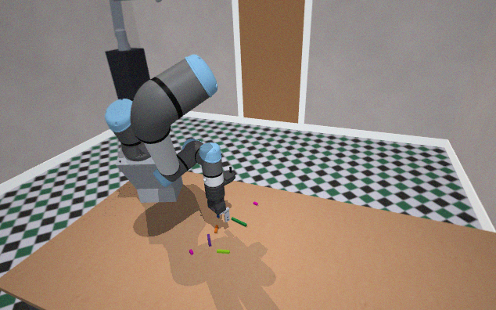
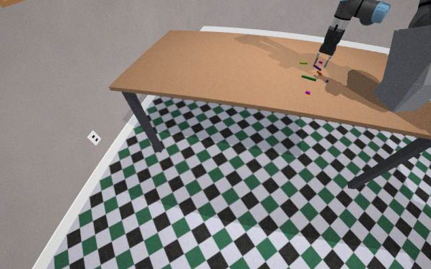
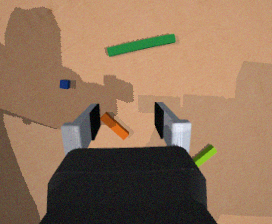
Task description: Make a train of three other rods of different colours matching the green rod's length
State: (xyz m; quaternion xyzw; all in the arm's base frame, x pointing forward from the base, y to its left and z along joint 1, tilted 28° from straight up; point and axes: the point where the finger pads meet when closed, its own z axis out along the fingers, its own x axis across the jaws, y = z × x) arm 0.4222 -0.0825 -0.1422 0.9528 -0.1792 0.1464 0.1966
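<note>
My gripper (image 1: 223,215) (image 2: 323,63) (image 3: 127,114) is open and empty and hangs a little above the table. In the wrist view an orange rod (image 3: 114,125) (image 1: 216,228) (image 2: 319,73) lies slantwise on the table below the fingers, nearer the left finger. The green rod (image 1: 239,221) (image 2: 308,78) (image 3: 140,46) lies beyond it. A small blue rod (image 3: 66,84) (image 2: 327,81) lies in shadow to the left. A lime rod (image 1: 223,251) (image 2: 303,62) (image 3: 204,155) and a purple rod (image 1: 209,239) (image 2: 317,67) lie apart. No rods touch.
Two magenta rods lie on the wooden table (image 1: 364,254): one (image 1: 191,251) (image 2: 321,62) near the purple rod, one (image 1: 255,203) (image 2: 308,92) beyond the green rod. The robot's grey base (image 1: 149,184) stands at the table's back left.
</note>
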